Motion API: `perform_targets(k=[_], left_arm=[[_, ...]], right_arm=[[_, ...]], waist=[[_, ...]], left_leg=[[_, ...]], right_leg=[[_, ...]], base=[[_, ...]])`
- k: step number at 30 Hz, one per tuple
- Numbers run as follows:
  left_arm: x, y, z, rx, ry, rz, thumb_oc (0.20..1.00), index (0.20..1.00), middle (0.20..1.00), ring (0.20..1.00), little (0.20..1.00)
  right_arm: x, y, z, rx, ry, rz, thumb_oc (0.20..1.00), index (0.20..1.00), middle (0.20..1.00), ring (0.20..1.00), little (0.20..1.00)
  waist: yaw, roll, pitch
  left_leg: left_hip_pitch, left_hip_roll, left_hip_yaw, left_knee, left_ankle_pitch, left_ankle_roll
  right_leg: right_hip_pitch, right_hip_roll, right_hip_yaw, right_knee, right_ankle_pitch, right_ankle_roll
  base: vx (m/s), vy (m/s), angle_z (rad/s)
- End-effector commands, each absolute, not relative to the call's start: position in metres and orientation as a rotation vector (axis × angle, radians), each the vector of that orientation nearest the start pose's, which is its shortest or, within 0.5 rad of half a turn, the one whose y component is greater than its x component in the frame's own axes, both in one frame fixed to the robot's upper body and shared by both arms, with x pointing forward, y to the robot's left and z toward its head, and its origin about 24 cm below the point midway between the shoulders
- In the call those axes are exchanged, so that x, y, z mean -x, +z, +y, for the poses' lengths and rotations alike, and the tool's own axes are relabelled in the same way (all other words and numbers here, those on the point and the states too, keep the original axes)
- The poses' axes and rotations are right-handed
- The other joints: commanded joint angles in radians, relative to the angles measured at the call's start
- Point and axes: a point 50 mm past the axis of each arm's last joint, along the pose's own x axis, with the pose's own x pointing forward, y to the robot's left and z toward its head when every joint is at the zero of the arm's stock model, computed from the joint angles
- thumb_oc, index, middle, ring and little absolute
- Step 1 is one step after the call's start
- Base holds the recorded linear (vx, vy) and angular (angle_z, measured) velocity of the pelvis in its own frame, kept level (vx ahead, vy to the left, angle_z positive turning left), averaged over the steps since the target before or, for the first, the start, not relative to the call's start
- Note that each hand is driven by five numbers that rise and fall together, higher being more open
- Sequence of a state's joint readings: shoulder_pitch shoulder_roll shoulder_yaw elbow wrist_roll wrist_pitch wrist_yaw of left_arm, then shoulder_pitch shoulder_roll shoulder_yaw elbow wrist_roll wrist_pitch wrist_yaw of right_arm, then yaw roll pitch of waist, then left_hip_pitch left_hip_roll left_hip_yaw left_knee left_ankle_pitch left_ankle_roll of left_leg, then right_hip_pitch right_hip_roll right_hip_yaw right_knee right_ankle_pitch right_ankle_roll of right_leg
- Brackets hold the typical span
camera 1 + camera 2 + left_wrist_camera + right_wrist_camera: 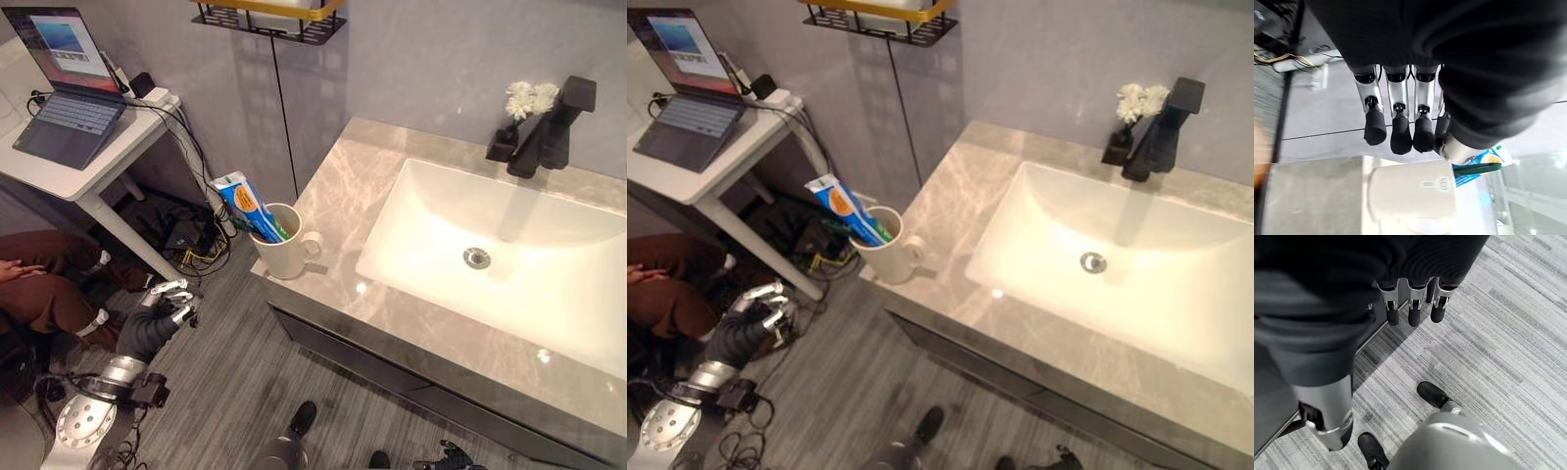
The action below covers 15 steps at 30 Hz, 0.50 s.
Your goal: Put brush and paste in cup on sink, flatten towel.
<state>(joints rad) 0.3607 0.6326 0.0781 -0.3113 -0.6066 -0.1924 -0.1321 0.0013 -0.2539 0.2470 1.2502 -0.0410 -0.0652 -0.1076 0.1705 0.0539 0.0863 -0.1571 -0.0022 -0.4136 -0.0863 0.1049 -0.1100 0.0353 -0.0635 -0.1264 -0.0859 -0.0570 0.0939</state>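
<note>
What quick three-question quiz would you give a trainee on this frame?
1. True or false: the cup stands on the countertop near its left front corner.
2. What sticks out of the cup? A) toothpaste tube B) towel C) soap bottle
3. Fill in: the left hand hangs over the ____, holding nothing.

Key: 1 true. 2 A, the toothpaste tube; a green brush handle shows beside it. 3 floor.
</note>
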Motion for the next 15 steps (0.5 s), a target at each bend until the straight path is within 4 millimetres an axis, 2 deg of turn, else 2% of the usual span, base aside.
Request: perform_targets(k=[1,3,10,13,15], left_arm=[[-0.185,0.124,0.246,-0.052,-0.193,-0.266,0.2,0.2,0.2,0.2,0.2],[-0.188,0.119,0.243,-0.046,-0.205,-0.247,0.2,0.2,0.2,0.2,0.2],[-0.199,0.111,0.226,-0.025,-0.258,-0.234,0.2,0.2,0.2,0.2,0.2],[-0.204,0.11,0.22,-0.007,-0.264,-0.242,0.2,0.2,0.2,0.2,0.2],[-0.206,0.106,0.217,0.004,-0.262,-0.239,0.2,0.2,0.2,0.2,0.2]], right_arm=[[-0.114,-0.158,-0.215,0.684,0.245,1.083,1.0,1.0,1.0,1.0,1.0],[-0.106,-0.159,-0.222,0.606,0.163,1.129,1.0,1.0,1.0,1.0,1.0],[-0.109,-0.157,-0.23,0.574,0.08,1.142,1.0,1.0,1.0,1.0,1.0],[-0.123,-0.155,-0.222,0.704,0.191,1.086,1.0,1.0,1.0,1.0,1.0],[-0.12,-0.156,-0.221,0.675,0.173,1.097,1.0,1.0,1.0,1.0,1.0]], waist=[[-0.021,-0.049,0.009],[-0.039,-0.043,0.012],[-0.071,-0.037,0.023],[-0.076,-0.043,0.027],[-0.084,-0.044,0.029]], left_leg=[[0.041,-0.046,0.106,0.024,-0.064,0.042],[0.044,-0.044,0.121,0.017,-0.065,0.046],[0.038,-0.038,0.156,0.008,-0.071,0.055],[0.038,-0.035,0.168,0.006,-0.074,0.056],[0.038,-0.033,0.171,0.003,-0.073,0.056]], right_leg=[[-0.061,-0.034,0.063,-0.001,0.065,0.021],[-0.069,-0.038,0.081,-0.001,0.066,0.024],[-0.097,-0.037,0.127,-0.001,0.069,0.026],[-0.104,-0.035,0.145,-0.001,0.07,0.023],[-0.106,-0.035,0.146,-0.001,0.069,0.023]], base=[[0.03,0.029,-0.24],[0.04,0.05,-0.26],[0.01,0.017,-0.18],[0.0,-0.013,-0.2],[0.0,-0.007,-0.03]])
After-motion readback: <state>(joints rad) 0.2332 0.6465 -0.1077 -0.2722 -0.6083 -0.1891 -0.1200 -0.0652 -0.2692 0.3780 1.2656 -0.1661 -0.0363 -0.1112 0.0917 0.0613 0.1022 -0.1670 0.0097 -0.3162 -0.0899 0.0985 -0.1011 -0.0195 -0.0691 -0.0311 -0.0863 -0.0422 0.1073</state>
